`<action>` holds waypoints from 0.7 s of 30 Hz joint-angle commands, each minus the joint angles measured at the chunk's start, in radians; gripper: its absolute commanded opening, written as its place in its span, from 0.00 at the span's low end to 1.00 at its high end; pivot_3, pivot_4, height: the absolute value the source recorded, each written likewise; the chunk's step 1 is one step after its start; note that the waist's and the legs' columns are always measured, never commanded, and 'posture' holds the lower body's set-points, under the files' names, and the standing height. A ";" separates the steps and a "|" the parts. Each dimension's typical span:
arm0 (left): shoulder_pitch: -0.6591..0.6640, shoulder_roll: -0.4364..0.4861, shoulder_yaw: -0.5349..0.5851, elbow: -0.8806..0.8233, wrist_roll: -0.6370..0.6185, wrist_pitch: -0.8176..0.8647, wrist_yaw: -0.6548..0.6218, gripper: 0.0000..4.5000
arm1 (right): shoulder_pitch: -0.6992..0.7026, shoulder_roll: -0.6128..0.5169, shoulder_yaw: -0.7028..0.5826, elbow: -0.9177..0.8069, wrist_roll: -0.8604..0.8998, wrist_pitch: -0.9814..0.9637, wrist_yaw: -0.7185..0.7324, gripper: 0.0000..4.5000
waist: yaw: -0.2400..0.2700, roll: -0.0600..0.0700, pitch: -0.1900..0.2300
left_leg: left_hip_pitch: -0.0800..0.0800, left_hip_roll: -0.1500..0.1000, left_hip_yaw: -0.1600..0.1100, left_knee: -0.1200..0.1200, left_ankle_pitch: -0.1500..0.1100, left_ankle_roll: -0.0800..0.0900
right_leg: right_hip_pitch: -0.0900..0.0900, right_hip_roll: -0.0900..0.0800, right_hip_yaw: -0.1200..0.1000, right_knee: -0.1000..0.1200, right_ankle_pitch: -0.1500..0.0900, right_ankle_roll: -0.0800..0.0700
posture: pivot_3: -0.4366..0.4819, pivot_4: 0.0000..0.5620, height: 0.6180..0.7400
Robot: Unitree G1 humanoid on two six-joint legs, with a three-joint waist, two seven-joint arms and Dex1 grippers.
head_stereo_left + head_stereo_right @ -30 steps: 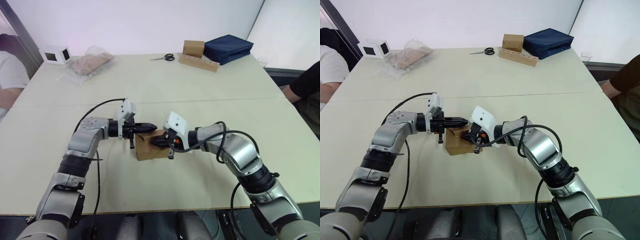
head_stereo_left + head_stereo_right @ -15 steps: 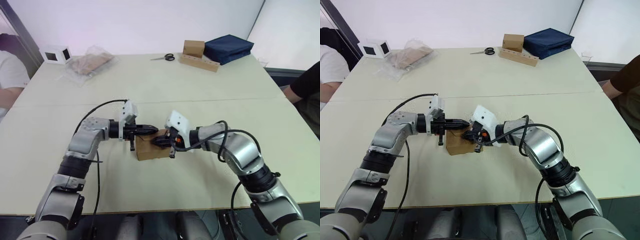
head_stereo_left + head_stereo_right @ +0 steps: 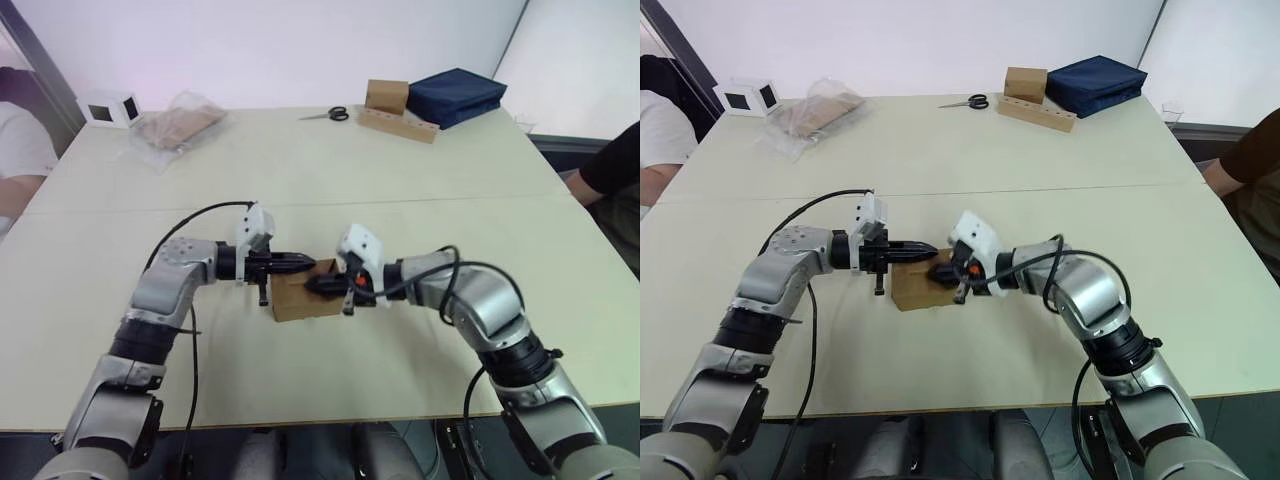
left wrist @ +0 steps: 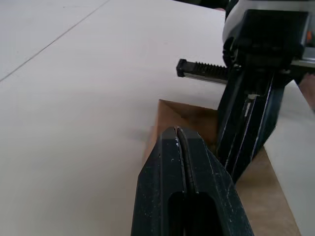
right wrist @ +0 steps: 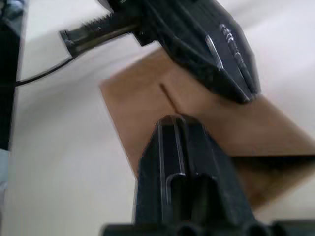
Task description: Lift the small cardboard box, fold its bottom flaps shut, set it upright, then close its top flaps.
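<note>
A small cardboard box (image 3: pixel 303 294) sits on the near half of a pale table (image 3: pixel 330 170), pinned from above by two robot grippers that meet over its top. The left gripper (image 3: pixel 303 262) reaches in from the robot's left with its black fingers (image 4: pixel 184 169) pressed together, clenched on nothing, tips over the box's top flaps (image 5: pixel 162 98). The right gripper (image 3: pixel 312 284) comes from the opposite side, fingers likewise pressed together and empty, resting on the brown top beside the seam.

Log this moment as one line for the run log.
small cardboard box: on table | left tool: shut, over box top | right tool: shut, over box top
</note>
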 commanded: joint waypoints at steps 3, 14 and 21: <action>0.140 0.073 0.020 -0.134 -0.010 0.037 0.032 0.00 | 0.015 0.012 0.019 0.049 -0.044 -0.023 -0.021 0.01 | -0.001 0.000 0.000 | 0.001 0.000 0.000 -0.001 0.000 0.000 | 0.000 0.000 0.000 0.000 0.000 0.000 | 0.48 0.27 1.00; 0.133 0.066 0.029 -0.141 -0.022 0.043 0.104 0.00 | -0.043 0.037 -0.151 0.042 0.083 0.024 -0.002 0.01 | 0.003 0.000 -0.001 | 0.001 0.000 0.000 0.000 0.000 0.000 | 0.002 0.000 0.000 0.000 0.000 0.000 | 0.48 0.27 1.00; 0.117 0.063 0.027 -0.136 -0.037 0.052 0.096 0.00 | -0.027 0.022 -0.107 0.093 0.040 0.000 0.005 0.01 | 0.003 0.000 -0.001 | 0.001 0.000 0.000 0.000 0.000 0.000 | 0.002 0.000 0.000 0.000 0.000 0.000 | 0.48 0.27 1.00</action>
